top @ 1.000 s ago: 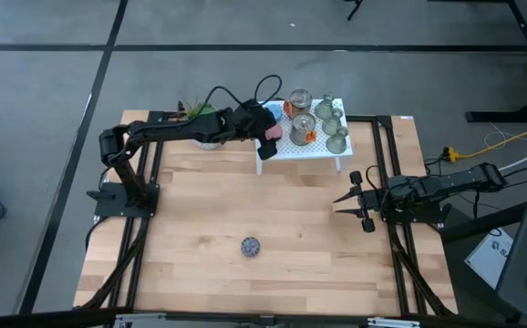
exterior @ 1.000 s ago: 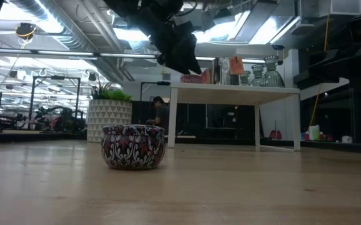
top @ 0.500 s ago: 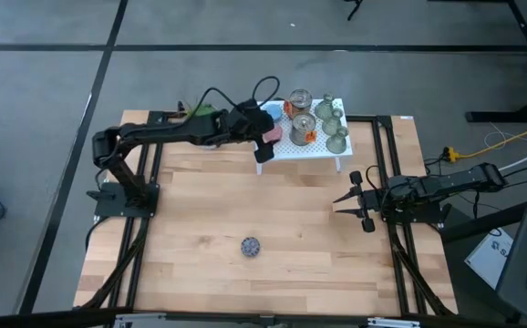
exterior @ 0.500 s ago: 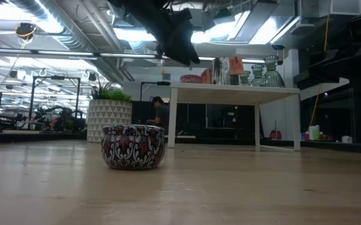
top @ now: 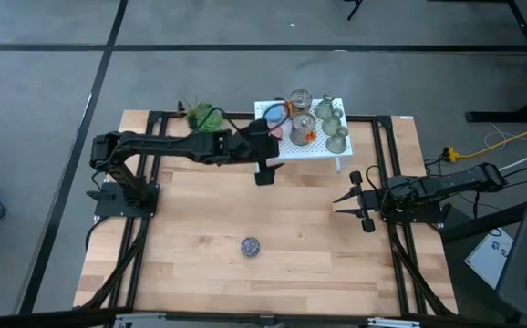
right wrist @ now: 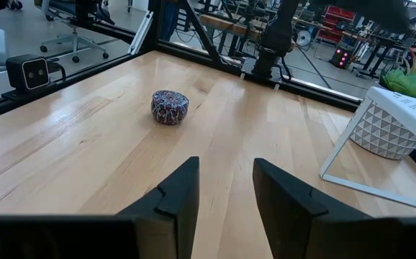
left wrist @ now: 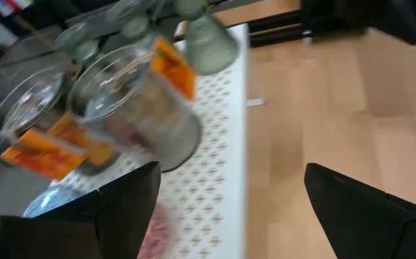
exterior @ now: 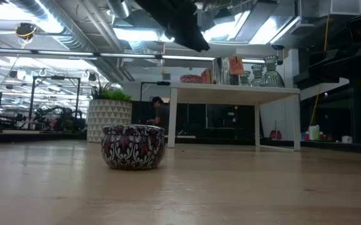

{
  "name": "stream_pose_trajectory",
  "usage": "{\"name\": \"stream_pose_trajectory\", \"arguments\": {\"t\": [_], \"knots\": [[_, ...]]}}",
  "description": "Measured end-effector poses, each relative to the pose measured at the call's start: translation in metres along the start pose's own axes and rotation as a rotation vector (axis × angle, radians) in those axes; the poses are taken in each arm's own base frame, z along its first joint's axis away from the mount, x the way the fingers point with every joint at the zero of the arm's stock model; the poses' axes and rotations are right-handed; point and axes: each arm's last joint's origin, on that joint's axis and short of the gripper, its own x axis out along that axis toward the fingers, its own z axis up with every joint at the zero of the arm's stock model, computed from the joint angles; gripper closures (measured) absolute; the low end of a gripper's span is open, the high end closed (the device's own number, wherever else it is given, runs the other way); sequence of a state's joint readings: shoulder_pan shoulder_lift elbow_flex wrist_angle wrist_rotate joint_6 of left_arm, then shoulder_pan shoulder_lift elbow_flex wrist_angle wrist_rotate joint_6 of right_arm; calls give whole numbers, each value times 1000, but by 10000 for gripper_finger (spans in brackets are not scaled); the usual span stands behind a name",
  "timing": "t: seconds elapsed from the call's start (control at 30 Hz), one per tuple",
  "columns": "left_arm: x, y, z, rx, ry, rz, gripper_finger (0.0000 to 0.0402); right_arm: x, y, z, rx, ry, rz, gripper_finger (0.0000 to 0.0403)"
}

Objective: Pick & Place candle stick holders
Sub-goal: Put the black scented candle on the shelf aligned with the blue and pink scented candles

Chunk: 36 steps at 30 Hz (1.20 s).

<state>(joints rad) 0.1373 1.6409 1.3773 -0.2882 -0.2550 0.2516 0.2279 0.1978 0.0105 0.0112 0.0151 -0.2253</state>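
Note:
Three olive-grey candle stick holders (top: 335, 124) stand on their round bases at the right end of a small white perforated table (top: 323, 155); in the low view they (exterior: 270, 70) show on its top. My left gripper (top: 263, 171) hangs open in the air just off the white table's near left corner, nothing between its fingers (left wrist: 231, 176); one holder (left wrist: 208, 43) shows blurred beyond it. My right gripper (top: 355, 205) waits open near the table's right side, empty (right wrist: 226, 187).
Two glass jars with orange labels (top: 301, 114) share the white table with a blue disc (top: 267, 111) and a pink disc (exterior: 192, 79). A patterned round tin (top: 251, 246) sits mid-table toward the near edge. A white planter with a green plant (top: 204, 117) stands far left.
My left gripper has drawn back from above the white table's left end toward the main table's near edge, rising and rolling a little, still open. The pink disc stays on the white table.

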Motion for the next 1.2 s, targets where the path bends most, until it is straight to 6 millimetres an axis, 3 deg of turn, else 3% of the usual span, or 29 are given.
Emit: {"name": "stream_pose_trajectory", "arguments": {"t": [0.53,1.2], "knots": [[-25,-72,13,171,-57,-170,60,0,0,0,0,0,0,268],[-66,-143,-13,-79,259,-401,60,0,0,0,0,0,0,268]]}}
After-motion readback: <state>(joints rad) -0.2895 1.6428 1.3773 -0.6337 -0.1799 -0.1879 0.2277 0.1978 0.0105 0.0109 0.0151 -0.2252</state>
